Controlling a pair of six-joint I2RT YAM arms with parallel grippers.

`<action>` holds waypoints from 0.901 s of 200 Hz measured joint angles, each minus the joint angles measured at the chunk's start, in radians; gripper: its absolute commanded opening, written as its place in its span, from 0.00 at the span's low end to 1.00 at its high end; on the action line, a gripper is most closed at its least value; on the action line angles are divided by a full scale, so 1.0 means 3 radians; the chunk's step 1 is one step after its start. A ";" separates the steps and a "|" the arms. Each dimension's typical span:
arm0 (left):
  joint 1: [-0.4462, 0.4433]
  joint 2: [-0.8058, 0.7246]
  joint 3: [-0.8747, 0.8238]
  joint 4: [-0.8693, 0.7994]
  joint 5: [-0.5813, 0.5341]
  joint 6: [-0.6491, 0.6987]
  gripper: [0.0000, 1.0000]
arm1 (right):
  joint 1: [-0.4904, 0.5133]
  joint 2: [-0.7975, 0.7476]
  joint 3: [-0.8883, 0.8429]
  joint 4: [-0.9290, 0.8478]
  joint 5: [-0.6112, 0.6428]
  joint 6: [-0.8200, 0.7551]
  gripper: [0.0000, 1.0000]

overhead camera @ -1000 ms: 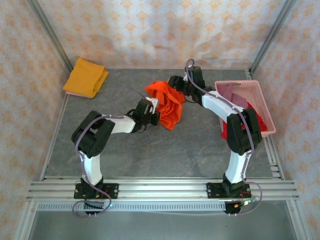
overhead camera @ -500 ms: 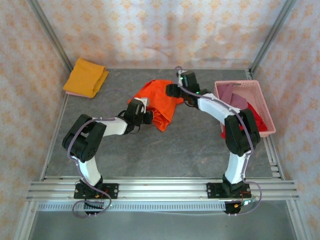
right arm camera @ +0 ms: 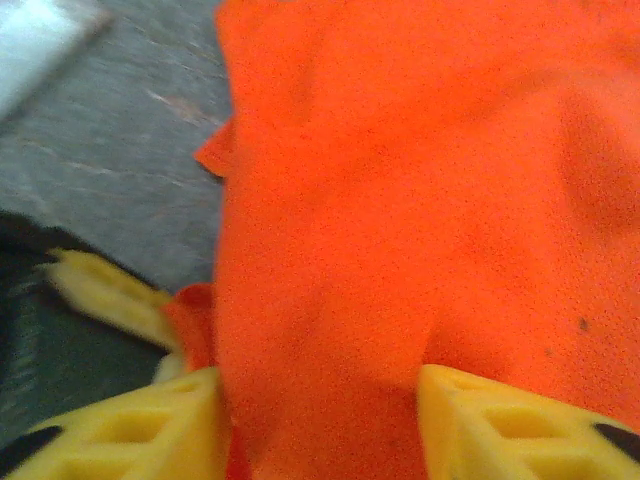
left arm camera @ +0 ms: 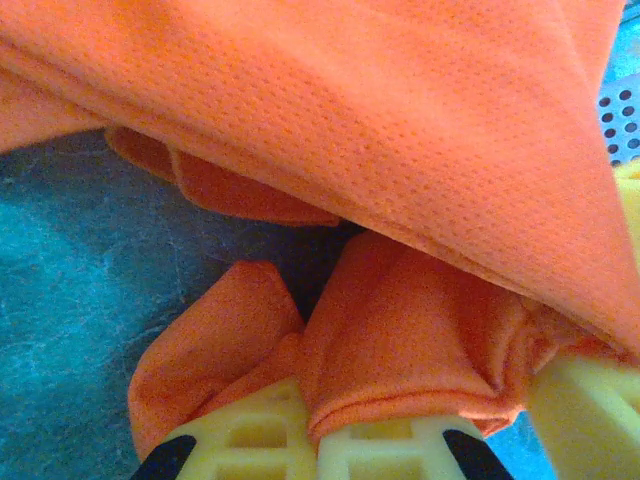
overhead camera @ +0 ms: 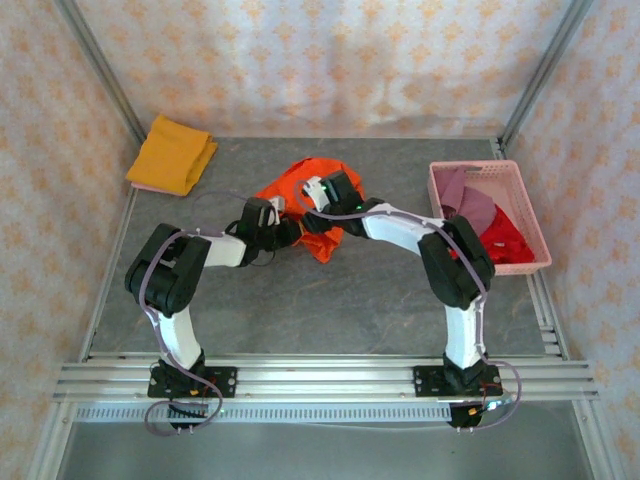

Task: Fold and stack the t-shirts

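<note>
The bright orange t-shirt [overhead camera: 300,185] lies bunched on the grey table, mid-back. My left gripper [overhead camera: 288,232] reaches it from the left. In the left wrist view that gripper [left arm camera: 318,432] is shut on a folded edge of the orange t-shirt [left arm camera: 400,330]. My right gripper [overhead camera: 312,218] comes from the right and meets the left one at the cloth. Its fingers [right arm camera: 130,430] stand apart and are closing, with a loose layer of the orange t-shirt [right arm camera: 330,300] between them, right gripper [right arm camera: 320,430]. A folded mustard yellow t-shirt [overhead camera: 172,153] lies at the back left.
A pink lattice basket [overhead camera: 520,185] stands at the right edge with a mauve shirt [overhead camera: 470,200] and a red shirt [overhead camera: 500,240] in it. Metal frame posts and patterned curtain walls close the table on three sides. Bare grey table [overhead camera: 330,300] lies in front of the arms.
My right gripper has swung left and nearer, over the orange shirt to the left gripper, its fingers narrowing. The shirt has come down and left into a bunch. The left gripper drew back left.
</note>
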 measured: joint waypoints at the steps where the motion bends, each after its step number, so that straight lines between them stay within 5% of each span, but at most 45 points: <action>1: 0.0000 0.0000 0.0000 0.0000 0.0001 -0.0001 0.00 | 0.0000 0.0006 0.0006 -0.0005 0.0009 0.0010 0.32; 16: 0.0000 0.0000 0.0000 -0.0005 0.0008 0.0000 0.00 | -0.0003 0.0083 0.0090 -0.0042 0.0149 0.0031 0.12; 37: 0.0006 0.0000 -0.0005 -0.0008 0.0006 0.0004 0.00 | -0.0013 0.0067 0.0079 0.0004 0.0256 0.0128 0.00; 78: 0.0181 -0.0153 -0.0151 -0.0004 0.0013 0.0018 0.00 | -0.0169 -0.0275 -0.0381 0.0323 0.0355 0.0626 0.00; 121: 0.0523 -0.0482 -0.0318 -0.0117 0.0038 0.0015 0.00 | -0.0727 -0.0867 -0.1101 0.0874 0.0600 0.1489 0.00; 158: 0.0585 -0.0989 -0.0507 -0.0216 0.0130 0.0039 0.00 | -0.0656 -0.1485 -0.1788 0.1031 0.0680 0.2173 0.00; 180: 0.0615 -0.1233 -0.0624 -0.0394 0.0192 0.0067 0.00 | -0.0626 -0.1858 -0.2146 0.1062 0.0607 0.2495 0.28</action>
